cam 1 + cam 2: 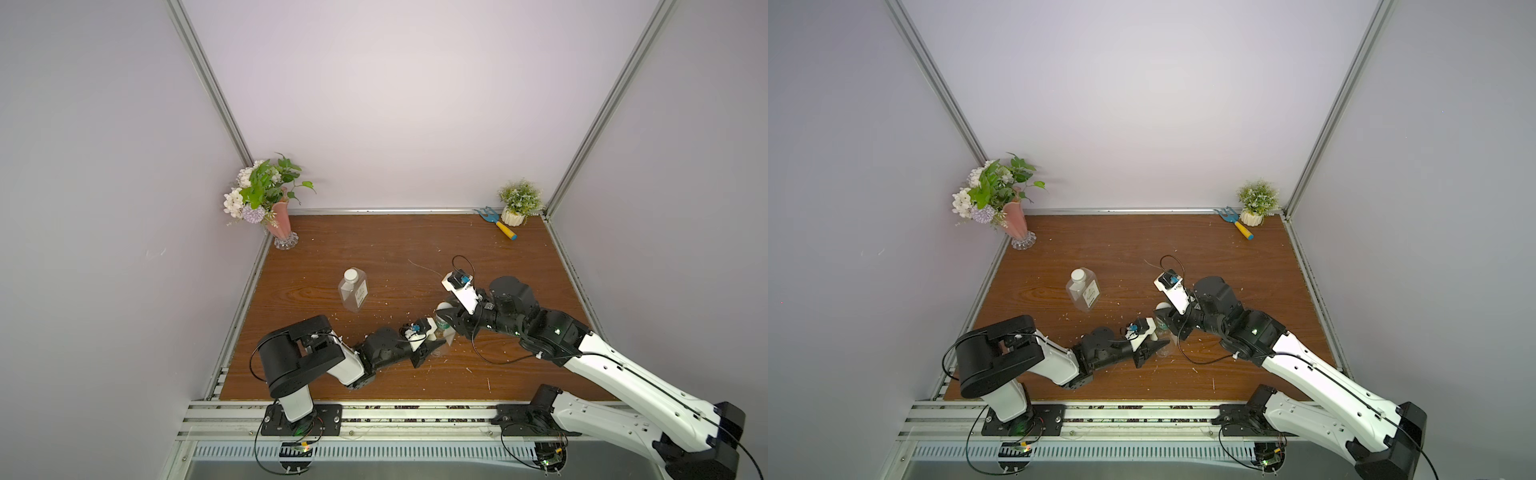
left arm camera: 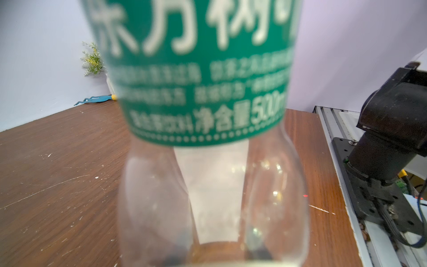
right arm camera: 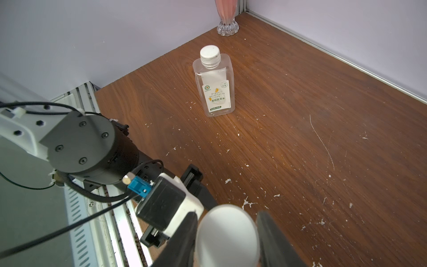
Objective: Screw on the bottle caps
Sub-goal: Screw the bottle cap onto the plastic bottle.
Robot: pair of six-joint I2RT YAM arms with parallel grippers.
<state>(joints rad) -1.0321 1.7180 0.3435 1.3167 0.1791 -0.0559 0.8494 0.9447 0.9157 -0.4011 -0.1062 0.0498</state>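
Two bottles are in play, and each has its long axis running up and down, neck uppermost. The square bottle (image 1: pixel 353 296) stands on the bench (image 1: pixel 415 249) well apart from both pairs of fingers, out beyond your left fingers (image 1: pixel 426 353), with its white cap (image 1: pixel 351 274) already sitting on the neck. The round bottle (image 1: pixel 440 329) is the one you are holding: your left fingers are closed narrow on its clear lower body. In the left wrist view its green label (image 2: pixel 203 81) fills the upper middle of the frame. You cannot tell from any view whether its base touches the bench. Just above the left fingers, at the neck end of that bottle, your right fingers (image 3: pixel 270 233) are drawn in narrow on the second cap (image 3: pixel 227 233), one finger on each side of its rim. That cap lies flat, with its round top facing up at the right wrist camera, so its axis runs the same way as the bottle's. The fingers and the cap hide the neck, so whether the cap is seated on the thread cannot be seen.
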